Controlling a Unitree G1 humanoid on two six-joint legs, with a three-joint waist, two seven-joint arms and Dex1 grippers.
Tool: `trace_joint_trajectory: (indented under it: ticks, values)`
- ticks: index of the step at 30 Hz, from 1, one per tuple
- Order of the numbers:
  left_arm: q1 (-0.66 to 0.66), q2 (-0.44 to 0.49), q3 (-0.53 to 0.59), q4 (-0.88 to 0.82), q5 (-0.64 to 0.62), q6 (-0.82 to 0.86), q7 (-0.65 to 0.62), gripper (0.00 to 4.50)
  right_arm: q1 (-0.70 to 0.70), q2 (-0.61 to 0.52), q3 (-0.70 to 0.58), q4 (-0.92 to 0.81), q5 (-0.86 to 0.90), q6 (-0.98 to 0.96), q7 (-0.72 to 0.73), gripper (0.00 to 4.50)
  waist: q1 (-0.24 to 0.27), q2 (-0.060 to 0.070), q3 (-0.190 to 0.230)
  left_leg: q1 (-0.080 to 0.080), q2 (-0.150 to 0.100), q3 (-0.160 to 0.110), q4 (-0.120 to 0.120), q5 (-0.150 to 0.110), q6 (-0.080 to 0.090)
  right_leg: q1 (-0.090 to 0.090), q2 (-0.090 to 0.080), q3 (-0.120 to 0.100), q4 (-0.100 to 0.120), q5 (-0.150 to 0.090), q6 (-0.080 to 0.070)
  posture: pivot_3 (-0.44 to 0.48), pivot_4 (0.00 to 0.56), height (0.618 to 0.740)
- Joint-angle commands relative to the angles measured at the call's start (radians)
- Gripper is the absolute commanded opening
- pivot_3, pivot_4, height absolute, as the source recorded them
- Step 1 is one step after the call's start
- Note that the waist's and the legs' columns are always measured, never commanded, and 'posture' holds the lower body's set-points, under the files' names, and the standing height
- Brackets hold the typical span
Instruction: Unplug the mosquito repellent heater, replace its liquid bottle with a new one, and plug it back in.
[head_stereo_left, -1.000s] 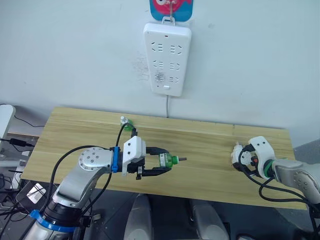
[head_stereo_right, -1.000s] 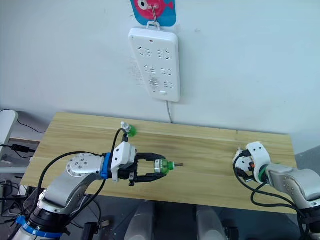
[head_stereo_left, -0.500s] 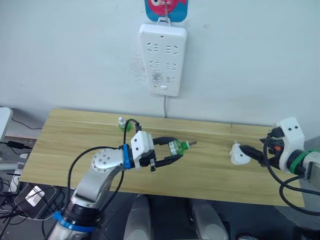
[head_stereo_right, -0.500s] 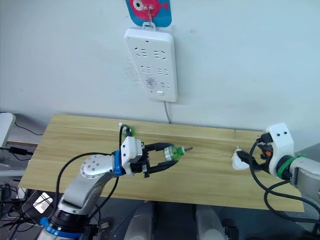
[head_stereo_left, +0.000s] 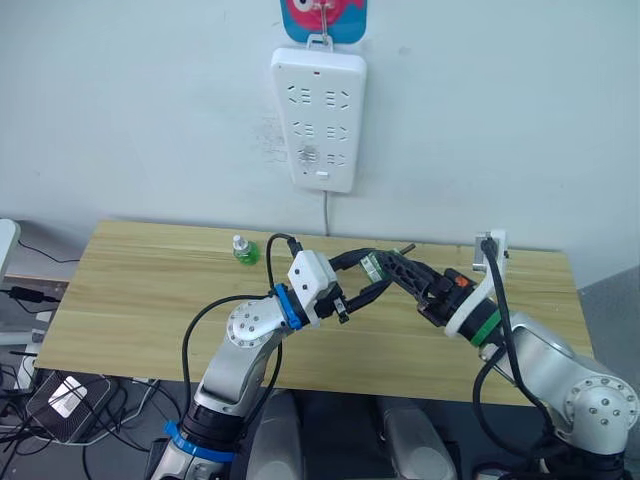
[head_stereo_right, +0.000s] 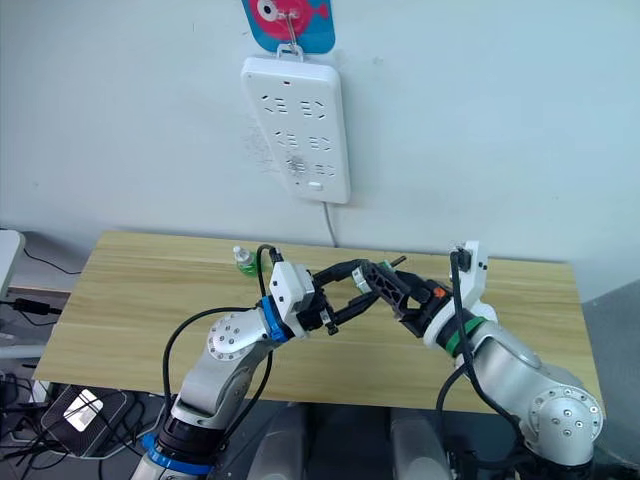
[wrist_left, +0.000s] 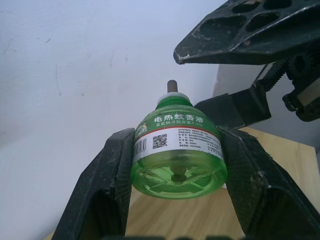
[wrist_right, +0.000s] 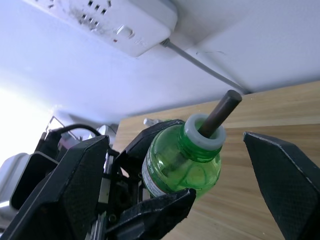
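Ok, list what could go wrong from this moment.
1. The left gripper holds the green liquid bottle in mid-air by its body alone; a bump from the right gripper, whose open fingers flank the neck, might knock it loose onto the wooden table.
2. The bottle's thin dark wick sticks out unprotected between those fingers and could get bent or snapped.
3. A second small green bottle stands near the table's back edge; the two could be confused.

Green liquid bottle sits clamped between the left gripper's black fingers, held above the wooden table, white collar and dark wick pointing toward the right gripper, printed label facing up.
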Motion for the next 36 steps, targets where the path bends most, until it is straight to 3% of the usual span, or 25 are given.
trace_joint_trajectory:
  ticks: [1,4,10,11,12,19,21,25,28,31,36]
  values:
    - [0.011,-0.006,-0.014,-0.046,-0.004,-0.011,0.010,2.25,-0.001,-0.009,0.034,-0.008,0.028,-0.067,-0.003,4.13,-0.002,0.000,0.000,0.000,0.000,0.000,0.000,0.000,0.000,0.000,0.000,0.000,0.000,0.000,0.000,-0.125,0.320,0.697]
    - [0.011,-0.002,-0.016,-0.048,-0.008,-0.013,0.007,2.25,-0.001,-0.030,0.055,0.003,0.036,-0.096,0.009,3.26,-0.002,0.000,0.000,0.000,0.000,0.000,0.000,0.000,0.000,0.000,0.000,0.000,0.000,0.000,0.000,-0.122,0.321,0.697]
    - [0.025,0.006,-0.027,-0.063,-0.020,-0.023,-0.016,2.25,0.008,-0.072,0.090,0.014,0.069,-0.131,0.037,1.00,-0.003,0.000,0.000,0.000,0.000,0.000,0.000,0.000,0.000,0.000,0.000,0.000,0.000,0.000,0.000,-0.120,0.321,0.697]
    - [0.028,0.006,-0.029,-0.065,-0.032,-0.024,-0.027,2.25,0.008,-0.080,0.094,0.016,0.079,-0.133,0.042,0.82,-0.003,0.000,0.000,0.000,0.000,0.000,0.000,0.000,0.000,0.000,0.000,0.000,0.000,0.000,0.000,-0.116,0.322,0.697]
    - [0.028,0.010,-0.032,-0.066,-0.034,-0.021,-0.032,2.25,0.007,-0.088,0.098,0.019,0.087,-0.136,0.046,0.82,-0.003,0.000,0.000,0.000,0.000,0.000,0.000,0.000,0.000,0.000,0.000,0.000,0.000,0.000,0.000,-0.113,0.323,0.697]
    - [0.034,0.073,0.004,-0.059,-0.018,-0.023,-0.044,4.42,0.022,-0.175,0.088,0.031,0.038,-0.157,0.091,0.82,-0.003,0.000,0.000,0.000,0.000,0.000,0.000,0.000,0.000,0.000,0.000,0.000,0.000,0.000,0.000,-0.106,0.326,0.697]
    - [0.058,0.125,0.029,-0.075,-0.037,-0.002,-0.067,4.50,0.023,-0.213,0.089,0.043,-0.073,-0.160,0.132,0.82,-0.004,0.000,0.000,0.000,0.000,0.000,0.000,0.000,0.000,0.000,0.000,0.000,0.001,0.000,0.000,-0.104,0.328,0.697]
    - [0.170,0.271,0.116,-0.171,-0.094,0.075,-0.105,4.50,0.013,-0.344,0.298,0.166,-0.699,-0.340,0.323,0.82,-0.009,0.000,0.000,0.001,0.000,0.000,-0.001,0.000,0.000,0.000,0.001,0.001,0.000,0.000,0.000,-0.079,0.328,0.697]
    - [0.240,0.322,0.141,-0.234,-0.108,0.113,-0.101,4.50,-0.014,-0.318,0.410,0.350,-1.038,-0.578,0.388,0.82,-0.005,0.000,0.000,0.002,0.001,0.000,-0.002,0.001,-0.001,-0.001,0.001,0.000,0.000,0.000,0.000,-0.035,0.321,0.697]
    - [0.299,0.340,0.153,-0.285,-0.115,0.147,-0.088,4.50,-0.045,-0.247,0.437,0.531,-1.212,-0.738,0.428,0.82,0.003,0.000,0.000,0.001,0.001,0.002,-0.001,0.001,-0.001,-0.001,0.000,0.001,0.000,0.000,0.000,0.004,0.317,0.697]
    - [0.355,0.345,0.157,-0.334,-0.095,0.151,-0.062,4.50,-0.133,-0.136,0.407,0.831,-1.350,-0.898,0.486,0.82,0.024,0.000,0.000,0.002,0.001,0.002,-0.001,0.001,-0.001,-0.001,0.000,0.001,0.001,0.000,0.000,0.038,0.316,0.697]
